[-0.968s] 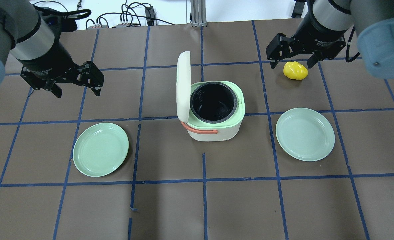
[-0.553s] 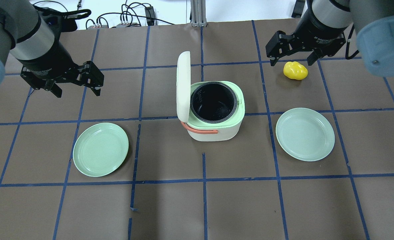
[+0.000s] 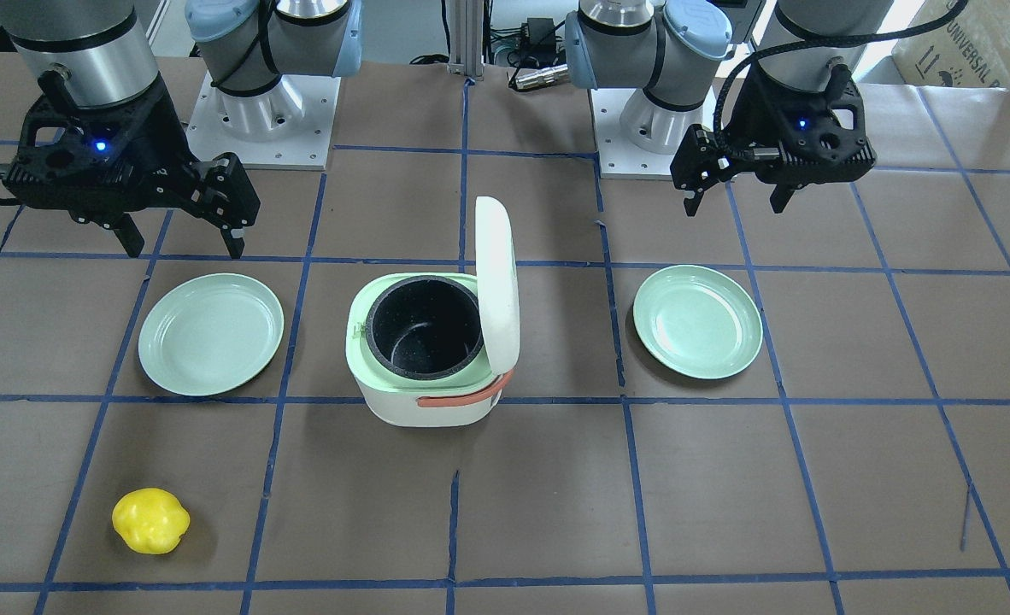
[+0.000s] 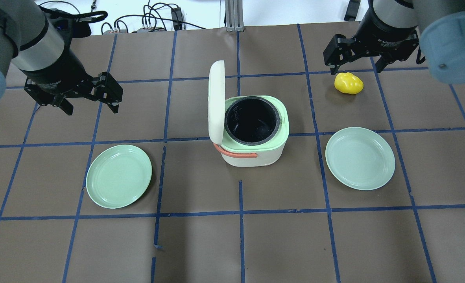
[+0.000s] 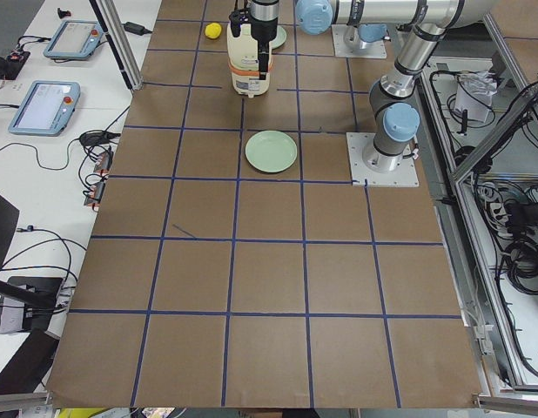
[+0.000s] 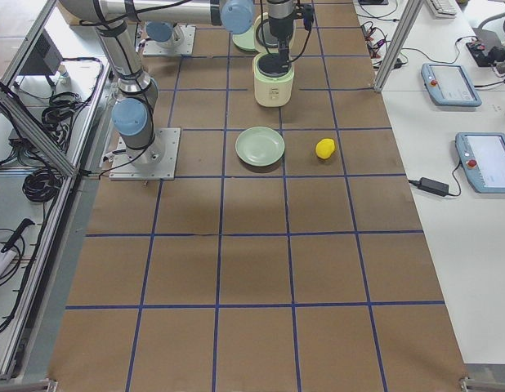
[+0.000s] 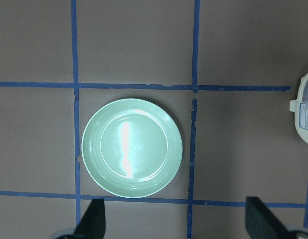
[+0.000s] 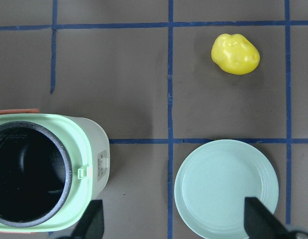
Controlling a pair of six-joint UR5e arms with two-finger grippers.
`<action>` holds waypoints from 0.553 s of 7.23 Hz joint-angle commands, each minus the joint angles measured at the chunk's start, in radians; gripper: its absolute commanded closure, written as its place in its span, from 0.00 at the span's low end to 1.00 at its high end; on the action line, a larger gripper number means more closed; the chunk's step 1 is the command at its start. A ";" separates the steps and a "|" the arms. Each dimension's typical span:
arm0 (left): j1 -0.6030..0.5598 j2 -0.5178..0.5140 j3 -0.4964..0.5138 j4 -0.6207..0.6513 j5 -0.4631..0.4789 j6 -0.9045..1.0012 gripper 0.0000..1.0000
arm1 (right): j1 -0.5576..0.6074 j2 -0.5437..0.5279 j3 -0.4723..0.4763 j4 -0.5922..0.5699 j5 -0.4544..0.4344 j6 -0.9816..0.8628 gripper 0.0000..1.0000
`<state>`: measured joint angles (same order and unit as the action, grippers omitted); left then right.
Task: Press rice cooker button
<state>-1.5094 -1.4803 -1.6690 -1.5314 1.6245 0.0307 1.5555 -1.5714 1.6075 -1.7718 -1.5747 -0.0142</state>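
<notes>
1. Clock calls are off the overhead view, 12 o'clock pointing away from me. The rice cooker (image 4: 256, 155) sits mid-counter (image 4: 201, 243), same spot as a second ago. Its lid (image 4: 216, 102) is still flipped up on the 9 o'clock side, and the black inner pot (image 4: 251, 120) is wide open.
2. Only real change: my right claw (image 4: 355, 70) has slid a bit toward 1 o'clock. A second ago its fingers were high up, on my side of the yellow lump (image 4: 348, 83); now they still hang high up, well short of its near edge. The fingers are spread apart with nothing in them.
3. My left claw (image 4: 91, 110) hasn't budged. It hovers at 9 o'clock from the cooker, well apart from it, fingers apart too.
4. The yellow lump itself stayed put, at 2 o'clock from the cooker.
5. Both green plates are where they were: the left plate (image 4: 118, 176) at 8 o'clock and the right plate (image 4: 360, 158) at 4 o'clock.
6. The orange handle (image 4: 236, 154) lies down along the cooker's 6 o'clock side.
7. Can't pick out the button on the cooker from any angle, tbh.
</notes>
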 commanded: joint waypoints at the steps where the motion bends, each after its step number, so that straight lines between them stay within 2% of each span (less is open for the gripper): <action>1: 0.000 0.000 0.000 0.000 0.000 0.000 0.00 | 0.000 0.001 0.005 0.000 0.030 0.000 0.00; 4: 0.000 0.000 0.000 0.000 0.000 0.000 0.00 | 0.000 0.002 0.005 0.000 0.035 -0.001 0.00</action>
<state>-1.5094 -1.4803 -1.6690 -1.5309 1.6245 0.0307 1.5555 -1.5703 1.6121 -1.7717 -1.5410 -0.0151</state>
